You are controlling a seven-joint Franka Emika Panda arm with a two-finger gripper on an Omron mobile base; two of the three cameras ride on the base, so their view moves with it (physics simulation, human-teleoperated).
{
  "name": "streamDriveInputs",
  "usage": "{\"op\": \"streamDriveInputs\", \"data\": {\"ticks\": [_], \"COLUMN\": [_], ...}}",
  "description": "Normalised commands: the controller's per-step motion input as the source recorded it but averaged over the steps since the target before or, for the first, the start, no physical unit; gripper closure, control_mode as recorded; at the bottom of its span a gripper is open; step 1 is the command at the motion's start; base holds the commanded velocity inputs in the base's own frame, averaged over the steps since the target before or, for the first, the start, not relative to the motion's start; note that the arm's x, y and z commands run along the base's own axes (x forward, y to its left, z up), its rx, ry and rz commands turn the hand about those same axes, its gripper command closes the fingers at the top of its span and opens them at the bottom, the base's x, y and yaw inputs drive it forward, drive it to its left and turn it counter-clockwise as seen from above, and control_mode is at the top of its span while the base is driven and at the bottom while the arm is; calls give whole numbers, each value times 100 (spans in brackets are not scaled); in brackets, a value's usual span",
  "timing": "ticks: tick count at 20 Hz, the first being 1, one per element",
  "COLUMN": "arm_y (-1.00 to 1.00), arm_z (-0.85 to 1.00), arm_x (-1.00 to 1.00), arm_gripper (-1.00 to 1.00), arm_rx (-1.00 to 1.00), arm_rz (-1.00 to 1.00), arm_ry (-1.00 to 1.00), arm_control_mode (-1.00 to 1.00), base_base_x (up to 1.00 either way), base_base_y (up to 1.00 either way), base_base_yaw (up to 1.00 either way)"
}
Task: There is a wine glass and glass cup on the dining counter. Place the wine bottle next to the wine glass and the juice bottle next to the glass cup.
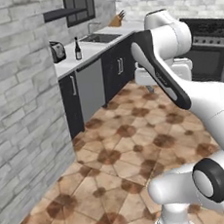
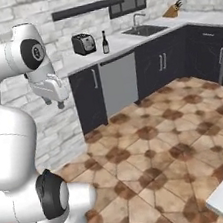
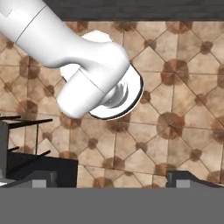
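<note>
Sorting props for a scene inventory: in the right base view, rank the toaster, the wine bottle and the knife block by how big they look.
1. toaster, widest and bulkiest.
2. wine bottle, about as tall but far slimmer.
3. knife block, smallest looking, though it stands farther along the counter, so its true size is unsure.

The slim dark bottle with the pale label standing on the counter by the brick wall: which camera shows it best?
The right base view: the slim dark wine bottle stands there unobstructed beside the black toaster. The left base view shows the bottle smaller and farther off. The hand view looks down at the tiled floor.
</note>
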Motion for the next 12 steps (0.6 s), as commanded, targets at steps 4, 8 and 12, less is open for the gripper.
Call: {"op": "streamDriveInputs", "data": {"ticks": [4, 8, 12], "arm_y": [0, 0, 0], "arm_z": [0, 0, 0], "arm_x": [0, 0, 0], "arm_gripper": [-100, -100, -100], "arm_rx": [0, 0, 0], "arm_rz": [0, 0, 0], "arm_ry": [0, 0, 0], "arm_control_mode": [100, 100, 100], "base_base_x": [100, 100, 100], "base_base_y": [-5, -1, 6], "base_base_yaw": [9, 0, -22]}}
